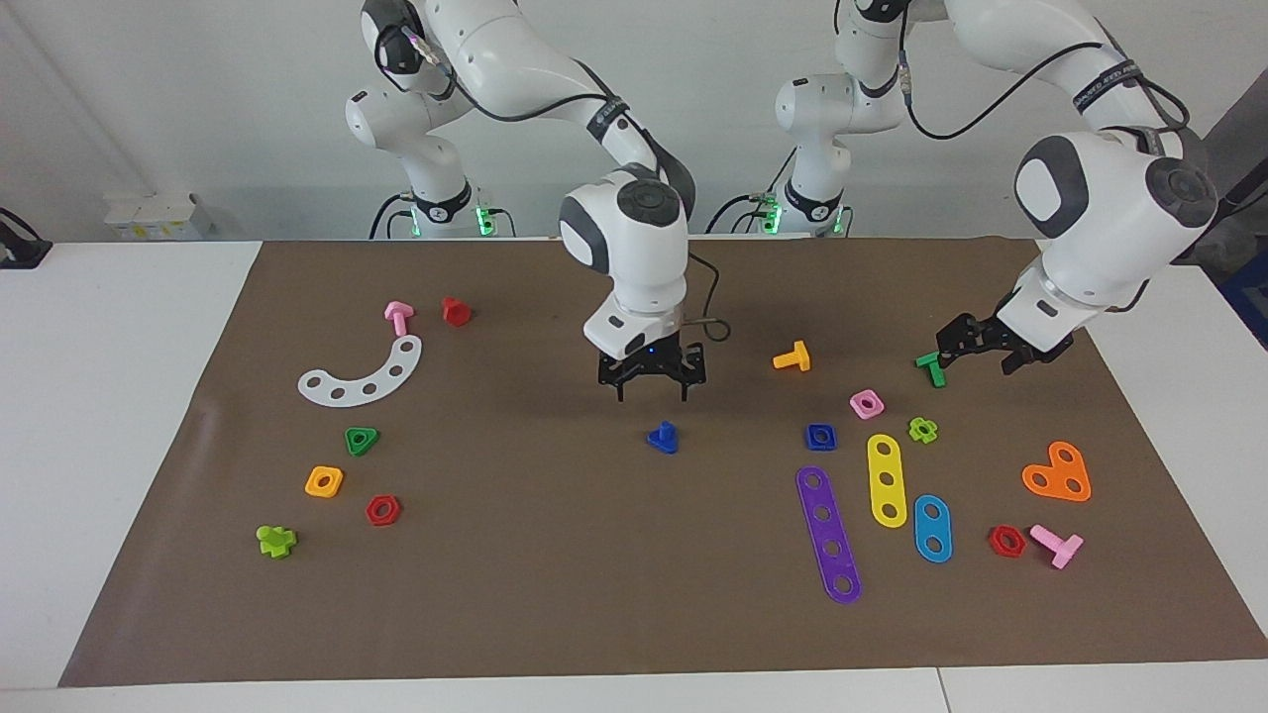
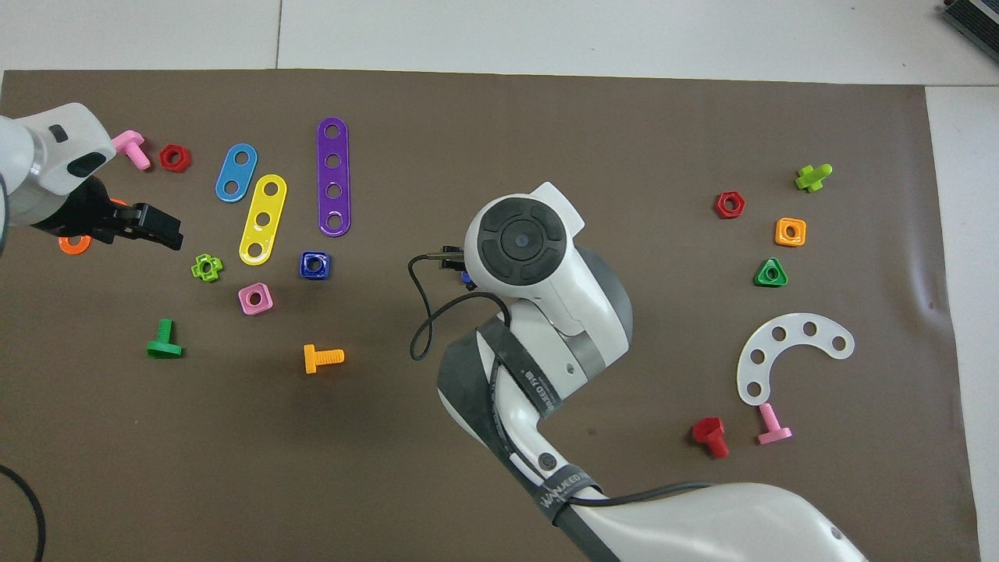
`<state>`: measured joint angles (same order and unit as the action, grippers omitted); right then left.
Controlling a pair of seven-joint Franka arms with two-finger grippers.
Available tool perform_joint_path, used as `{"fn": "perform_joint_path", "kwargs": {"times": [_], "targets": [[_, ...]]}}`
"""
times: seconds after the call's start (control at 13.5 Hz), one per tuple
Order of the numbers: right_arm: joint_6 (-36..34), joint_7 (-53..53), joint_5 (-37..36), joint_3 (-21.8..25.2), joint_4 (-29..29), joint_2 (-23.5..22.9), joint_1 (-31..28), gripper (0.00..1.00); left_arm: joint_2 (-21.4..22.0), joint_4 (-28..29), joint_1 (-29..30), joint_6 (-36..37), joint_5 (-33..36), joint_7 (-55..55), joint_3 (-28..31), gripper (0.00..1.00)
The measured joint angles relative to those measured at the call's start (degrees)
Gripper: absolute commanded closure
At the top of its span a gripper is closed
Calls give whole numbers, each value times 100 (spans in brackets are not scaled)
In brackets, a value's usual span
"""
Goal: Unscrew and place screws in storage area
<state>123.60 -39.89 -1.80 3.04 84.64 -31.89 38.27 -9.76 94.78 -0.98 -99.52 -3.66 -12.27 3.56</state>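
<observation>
I am seeing the blue nut point(image 1: 820, 436) already lying among the stored parts, while my right hand point(image 1: 651, 388), open and empty, is hanging over the blue bolt point(image 1: 663, 437) yet to be moved, and my left hand point(image 1: 979, 346) is waiting open and empty.

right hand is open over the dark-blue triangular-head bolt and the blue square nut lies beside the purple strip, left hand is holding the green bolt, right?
Not quite: the left hand is open and holds nothing; the green T-shaped bolt lies on the paper, as the facing view shows. The rest stands.

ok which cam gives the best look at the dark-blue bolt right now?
Facing view: the dark-blue bolt lies fully exposed on the brown paper, the open right gripper raised above it. In the overhead view the right arm's wrist covers it, except for a blue sliver.
</observation>
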Motion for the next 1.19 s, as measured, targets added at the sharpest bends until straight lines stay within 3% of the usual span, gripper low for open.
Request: {"fn": "perform_joint_path", "kwargs": {"times": [0.22, 0.52, 1.19], "targets": [[163, 0, -62, 35, -259, -368, -9, 13, 515, -4, -1, 307, 12, 158, 17, 0], [289, 10, -62, 35, -246, -463, 10, 40, 872, -1, -26, 626, 379, 363, -73, 0], [312, 106, -62, 23, -66, -507, 56, 55, 1213, 70, -40, 843, 421, 539, -143, 0]]}}
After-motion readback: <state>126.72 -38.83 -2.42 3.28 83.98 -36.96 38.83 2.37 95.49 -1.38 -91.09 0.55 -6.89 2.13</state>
